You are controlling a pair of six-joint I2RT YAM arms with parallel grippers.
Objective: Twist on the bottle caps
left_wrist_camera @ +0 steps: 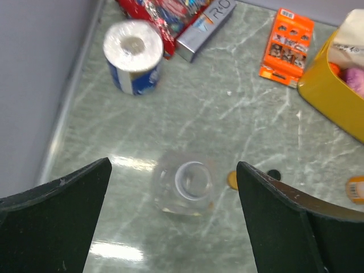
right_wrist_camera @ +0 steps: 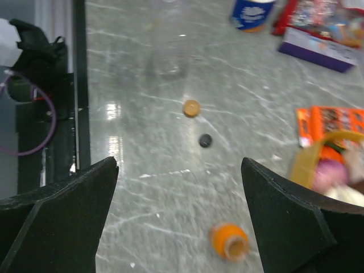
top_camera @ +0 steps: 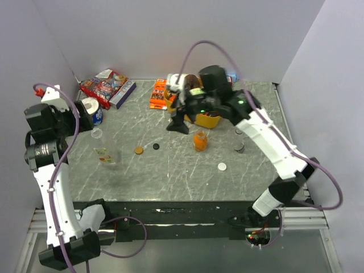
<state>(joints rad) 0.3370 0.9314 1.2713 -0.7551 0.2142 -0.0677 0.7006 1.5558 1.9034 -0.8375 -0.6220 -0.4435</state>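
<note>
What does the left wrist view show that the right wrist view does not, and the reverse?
Only the left wrist: the white top of the paper roll and the side wall. Only the right wrist: the left arm's base. Both: the clear bottle, the orange-gold cap, the black cap, the orange bottle, the yellow basket.

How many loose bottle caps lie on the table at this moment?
3: the orange-gold cap left of centre, the black cap just right of it, the white cap toward the near right. Others may be hidden.
</note>
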